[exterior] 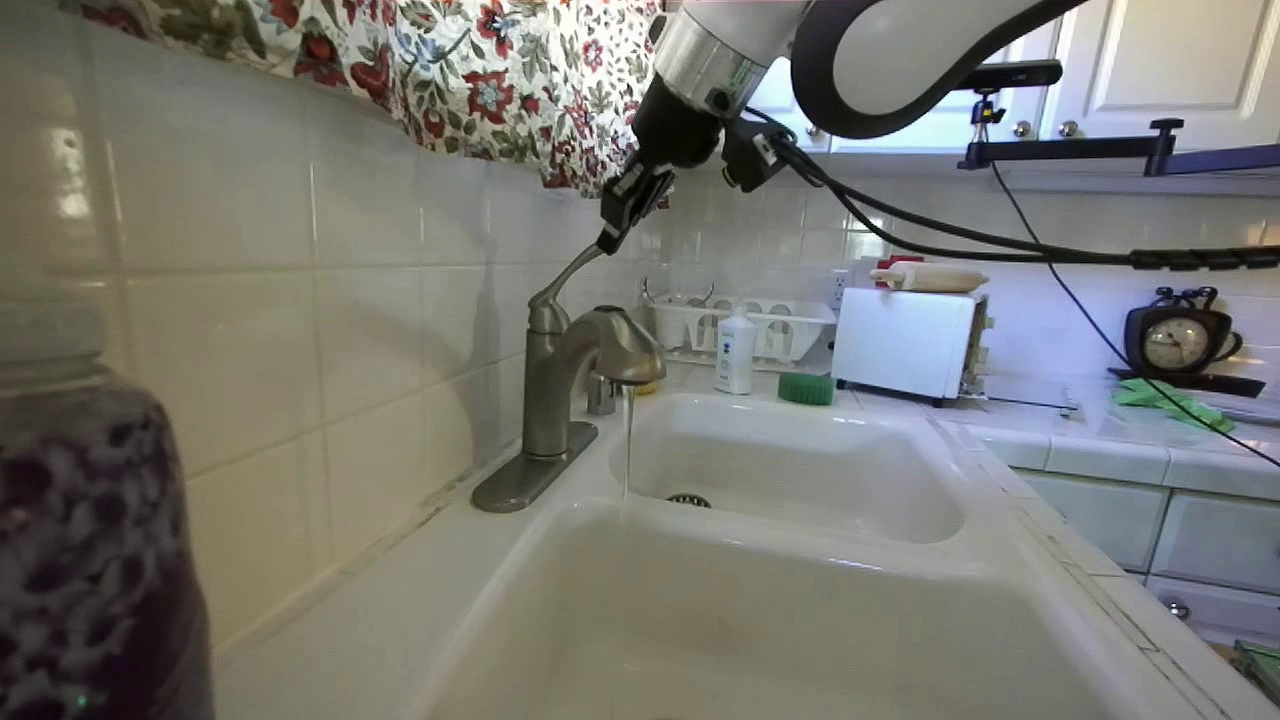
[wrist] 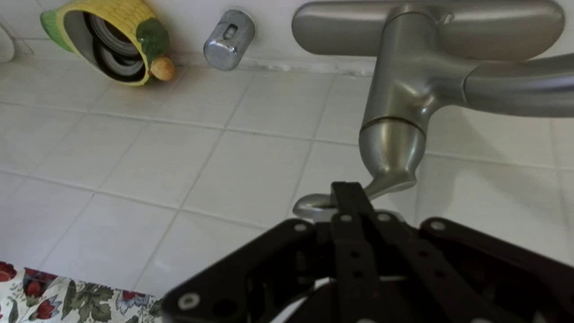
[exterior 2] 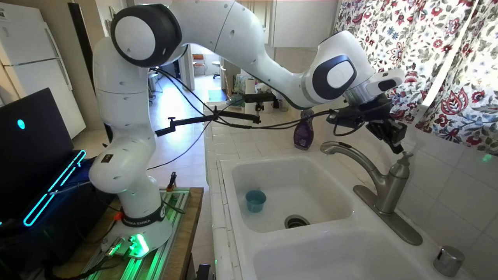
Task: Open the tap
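Evidently, the tap (exterior: 545, 400) stands upright on the back ledge of the sink (exterior: 390, 620), with the tiled wall (wrist: 255, 170) just behind. Its thin lever (exterior: 571, 273) rises from the top toward my pincer (exterior: 608, 238). In the wrist view my fingers (wrist: 352, 242) lie drawn together, narrow, with the lever crossing behind their tips; I see nothing gripped between them, and whether they touch the metal I cannot tell. A thin stream of water (exterior: 629, 430) leaves the spout (exterior: 615, 345); I judge the valve partly open and the task largely met, though a fuller flow may be wanted.

Handling: body and base (exterior: 515, 488) look rigid and fixed, so I need bear no weight; only the lever should swing, probably against light, smooth resistance. Brushed metal is likely to be slippery, more so if wet. The best point of action is the lever's rounded end (wrist: 310, 205), where leverage is greatest; a steady push suits it better than a hard pinch, which could slip or strain the joint.

Room: the wall limits me closely at the rear, and the curtain (exterior: 490, 95) hangs near enough to snag. I judge the way out over the basins (exterior 2: 295, 190) the roomiest, passing above the spout.
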`<state>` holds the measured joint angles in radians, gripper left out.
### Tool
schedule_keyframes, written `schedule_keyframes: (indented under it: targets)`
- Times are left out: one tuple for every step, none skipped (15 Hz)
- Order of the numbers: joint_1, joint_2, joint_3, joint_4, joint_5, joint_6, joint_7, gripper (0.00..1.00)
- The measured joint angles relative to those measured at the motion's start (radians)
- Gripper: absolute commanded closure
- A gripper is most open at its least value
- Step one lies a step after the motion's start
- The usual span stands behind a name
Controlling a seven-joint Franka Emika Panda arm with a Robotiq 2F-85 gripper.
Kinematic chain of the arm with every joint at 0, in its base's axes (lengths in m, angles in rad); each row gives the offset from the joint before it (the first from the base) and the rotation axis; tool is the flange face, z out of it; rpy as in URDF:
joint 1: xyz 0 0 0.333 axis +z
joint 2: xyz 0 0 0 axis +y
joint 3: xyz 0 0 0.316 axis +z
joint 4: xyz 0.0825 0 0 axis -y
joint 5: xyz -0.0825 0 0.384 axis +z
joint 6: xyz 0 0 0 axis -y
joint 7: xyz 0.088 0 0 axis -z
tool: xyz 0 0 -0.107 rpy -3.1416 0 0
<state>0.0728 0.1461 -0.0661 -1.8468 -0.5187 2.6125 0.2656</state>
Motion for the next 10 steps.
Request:
schedule_keyframes:
  targets:
    - [0.000, -0.006, 0.007, 0.000, 0.021, -0.035, -0.007, 1.00]
    - [0.000, -0.013, 0.015, 0.000, 0.040, -0.071, -0.013, 1.00]
    - [0.000, -0.020, 0.021, 0.000, 0.053, -0.101, -0.016, 1.00]
    - [0.000, -0.025, 0.023, 0.000, 0.063, -0.120, -0.016, 1.00]
    - [-0.001, -0.027, 0.024, 0.000, 0.064, -0.125, -0.015, 1.00]
    - [-0.004, -0.027, 0.023, 0.000, 0.064, -0.126, -0.015, 1.00]
    - [-0.007, -0.026, 0.020, 0.000, 0.059, -0.126, -0.014, 1.00]
    - [-0.009, -0.025, 0.016, 0.000, 0.059, -0.125, -0.014, 1.00]
    - [-0.012, -0.024, 0.013, 0.000, 0.059, -0.124, -0.014, 1.00]
    - [-0.016, -0.021, 0.011, 0.000, 0.059, -0.121, -0.014, 1.00]
